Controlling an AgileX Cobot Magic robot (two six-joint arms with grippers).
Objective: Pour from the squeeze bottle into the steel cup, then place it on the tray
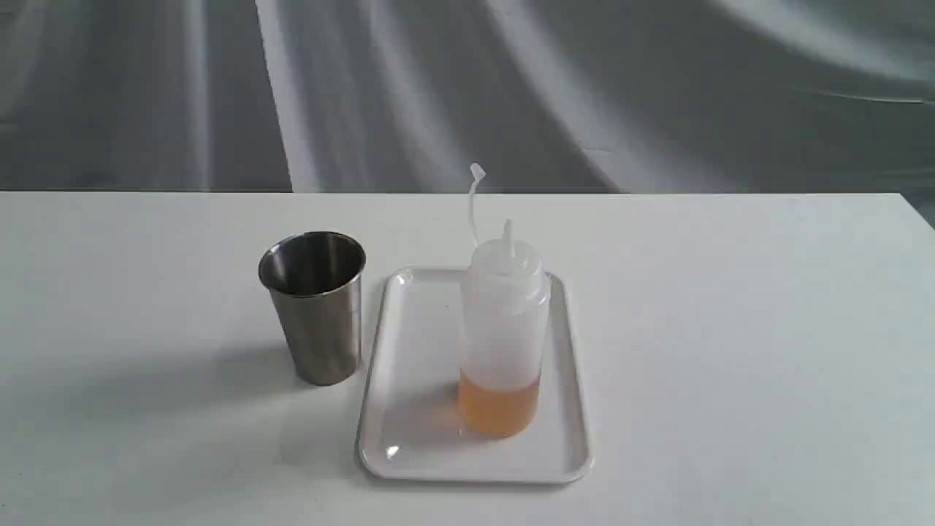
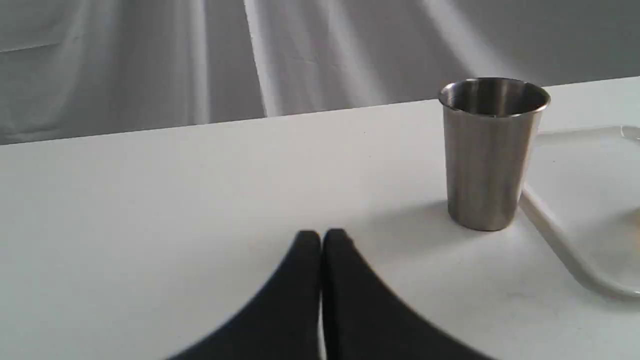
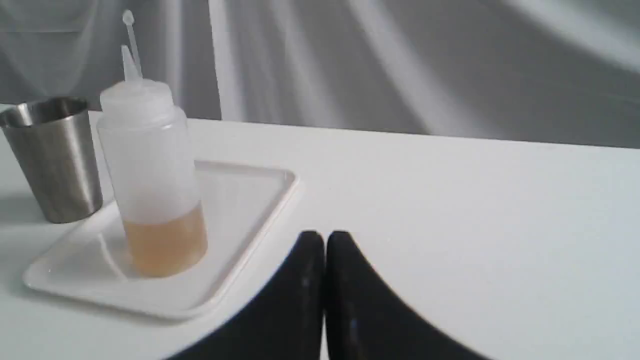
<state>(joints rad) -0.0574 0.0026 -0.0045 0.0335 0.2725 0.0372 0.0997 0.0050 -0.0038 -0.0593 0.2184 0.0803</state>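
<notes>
A translucent squeeze bottle (image 1: 504, 329), amber liquid filling its bottom quarter, stands upright on a glossy white tray (image 1: 416, 380), toward 4 o'clock of the tray's middle, cap strap raised beside the nozzle. A brushed steel cup (image 1: 315, 307) stands upright at the tray's 9 o'clock, just beside its rim.

No readable text, label, brand, number or sign appears anywhere.

Exterior view: steel cup (image 1: 314, 307) blocks you at 9 o'clock of the squeeze bottle (image 1: 504, 329), just beside the tray (image 1: 409, 438) rim. Table (image 1: 730, 329) at 3 o'clock gives you open passage.
</notes>
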